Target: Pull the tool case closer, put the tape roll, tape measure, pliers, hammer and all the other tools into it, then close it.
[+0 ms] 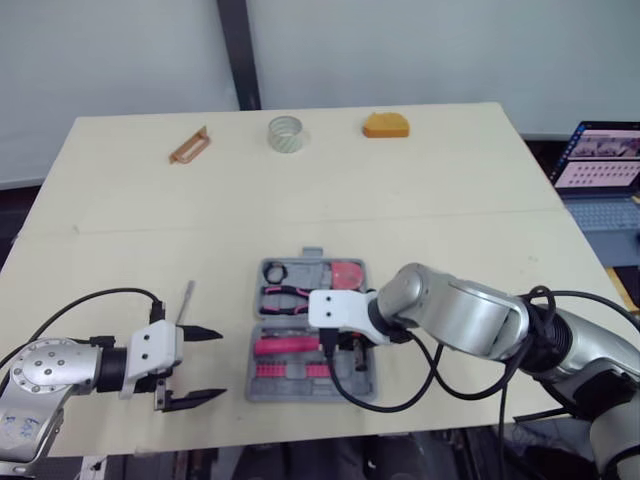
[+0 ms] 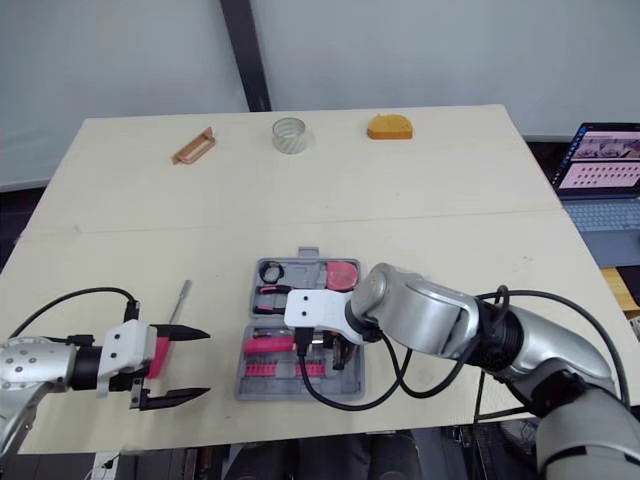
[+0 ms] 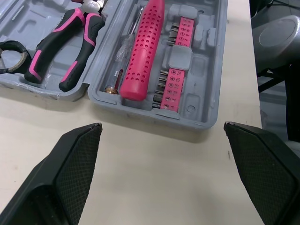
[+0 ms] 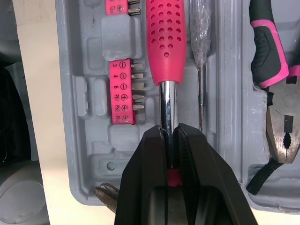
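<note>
The grey tool case [image 1: 290, 390] lies open near the table's front edge. In it are pink-handled pliers [image 1: 285, 293], a red tape measure [image 1: 347, 274], a black loop [image 1: 275, 271], a pink strip of bits [image 3: 174, 70] and the hammer with its pink perforated handle [image 4: 165, 42]. My right gripper [image 4: 169, 131] reaches over the case, shut on the hammer's chrome shaft. My left gripper [image 1: 222, 363] hovers open just left of the case, holding nothing. A thin screwdriver [image 1: 186, 299] lies on the table beside it. A clear tape roll [image 1: 286, 134] stands at the far edge.
An orange-brown tool [image 1: 189, 146] and an orange block [image 1: 386, 124] lie at the back of the table on either side of the tape roll. A laptop [image 1: 600, 175] sits off the table's right edge. A seam crosses the tabletop at mid-depth.
</note>
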You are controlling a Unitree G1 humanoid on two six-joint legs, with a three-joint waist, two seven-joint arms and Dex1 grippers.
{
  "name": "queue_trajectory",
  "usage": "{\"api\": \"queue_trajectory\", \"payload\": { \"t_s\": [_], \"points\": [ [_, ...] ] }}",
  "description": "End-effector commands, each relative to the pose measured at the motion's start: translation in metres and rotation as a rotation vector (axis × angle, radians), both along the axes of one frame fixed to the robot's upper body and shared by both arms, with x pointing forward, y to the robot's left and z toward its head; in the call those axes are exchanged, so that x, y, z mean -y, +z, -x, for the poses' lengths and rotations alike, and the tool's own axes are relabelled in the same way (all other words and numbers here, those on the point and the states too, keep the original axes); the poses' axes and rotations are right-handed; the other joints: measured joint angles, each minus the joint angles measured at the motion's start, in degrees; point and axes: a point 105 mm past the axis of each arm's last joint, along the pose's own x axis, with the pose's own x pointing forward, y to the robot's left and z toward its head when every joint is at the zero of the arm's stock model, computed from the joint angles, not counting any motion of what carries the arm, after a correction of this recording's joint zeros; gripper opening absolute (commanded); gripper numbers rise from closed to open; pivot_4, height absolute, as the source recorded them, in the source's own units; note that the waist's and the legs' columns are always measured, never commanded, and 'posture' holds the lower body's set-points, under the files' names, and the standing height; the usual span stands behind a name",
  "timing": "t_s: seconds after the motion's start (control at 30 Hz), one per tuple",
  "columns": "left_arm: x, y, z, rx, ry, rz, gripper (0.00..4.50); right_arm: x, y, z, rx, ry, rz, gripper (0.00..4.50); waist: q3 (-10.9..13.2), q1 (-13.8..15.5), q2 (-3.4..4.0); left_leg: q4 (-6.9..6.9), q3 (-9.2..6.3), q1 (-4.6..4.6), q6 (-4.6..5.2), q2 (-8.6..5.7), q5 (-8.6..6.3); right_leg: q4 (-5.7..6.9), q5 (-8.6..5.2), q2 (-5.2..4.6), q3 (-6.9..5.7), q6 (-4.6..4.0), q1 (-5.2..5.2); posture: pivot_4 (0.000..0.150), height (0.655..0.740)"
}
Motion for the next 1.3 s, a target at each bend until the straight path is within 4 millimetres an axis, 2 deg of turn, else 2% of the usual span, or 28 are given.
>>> {"api": "queue_trajectory", "payload": {
  "t_s": [0.03, 1.3],
  "points": [
    [-0.003, 0.005, 0.002, 0.017, 0.007, 0.002, 4.5, -0.003, 0.0, 0.001, 0.025, 0.016, -0.003, 0.03, 0.0, -0.02, 0.0, -0.01, 0.0, 0.0, 0.0, 0.0, 0.0, 0.0, 0.0, 0.0, 0.0, 0.0, 0.0, 0.15, 0.74],
    [-0.005, 0.002, 0.002, 0.016, 0.024, 0.004, 4.5, -0.007, -0.015, 0.003, 0.009, 0.011, -0.002, 0.03, -0.01, -0.04, -0.01, -0.01, 0.0, 0.01, 0.0, 0.0, 0.0, 0.02, 0.0, 0.0, 0.0, 0.0, 0.0, 0.15, 0.74]
  ]
}}
